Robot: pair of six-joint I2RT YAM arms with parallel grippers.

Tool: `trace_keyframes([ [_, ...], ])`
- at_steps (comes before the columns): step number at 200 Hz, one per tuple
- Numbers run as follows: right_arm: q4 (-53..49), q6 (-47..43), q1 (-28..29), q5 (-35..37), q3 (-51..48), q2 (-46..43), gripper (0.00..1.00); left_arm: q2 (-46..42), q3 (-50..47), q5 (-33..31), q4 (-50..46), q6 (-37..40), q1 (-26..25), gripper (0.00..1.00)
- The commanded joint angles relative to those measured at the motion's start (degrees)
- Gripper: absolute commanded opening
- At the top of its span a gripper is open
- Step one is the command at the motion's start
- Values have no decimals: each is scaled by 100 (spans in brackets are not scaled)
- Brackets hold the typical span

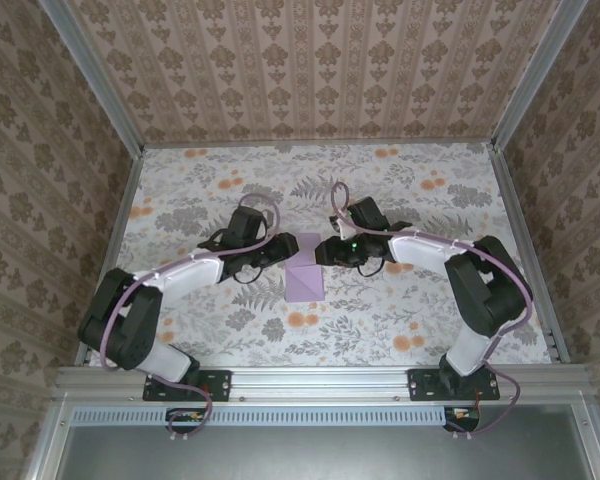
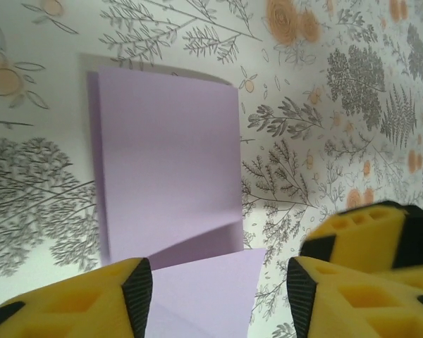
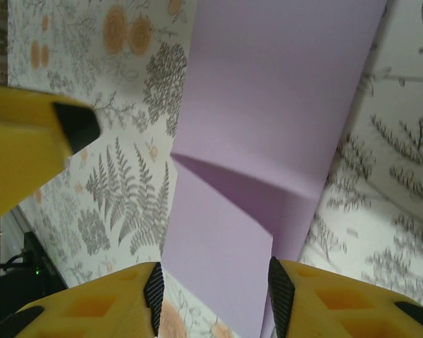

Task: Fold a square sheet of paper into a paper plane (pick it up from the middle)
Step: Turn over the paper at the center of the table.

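The square sheet of paper is lilac and lies on the floral tablecloth at the table's middle, partly folded, with one flap raised off the flat part. My left gripper and right gripper face each other over its far end. In the left wrist view the paper lies flat ahead, and its raised flap sits below the jaws of my open left gripper without touching the pads. In the right wrist view the paper runs away from my open right gripper, and a flap lies loose below its pads.
The floral tablecloth covers the table, walled by patterned panels on three sides. A metal rail with both arm bases runs along the near edge. A fingertip of the other gripper shows at the right of the left wrist view.
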Motion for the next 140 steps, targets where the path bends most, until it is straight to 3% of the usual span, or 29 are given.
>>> trace_keyframes([
  [1,10,-17,-78,-218,286,448,47,-287,-362,-313,-303,-215,101,67],
  [48,260,-76,-92,-860,456,931,42,-915,-811,-607,-262,-131,103,100],
  [82,600,58,-129,-1153,269,1052,31,-1051,-874,-420,-214,-66,103,100],
  [109,1073,298,-264,-1340,17,995,13,-951,-966,-13,177,-142,103,100],
  [140,1365,428,-388,-1323,-198,875,8,-717,-1114,480,900,-302,73,100],
])
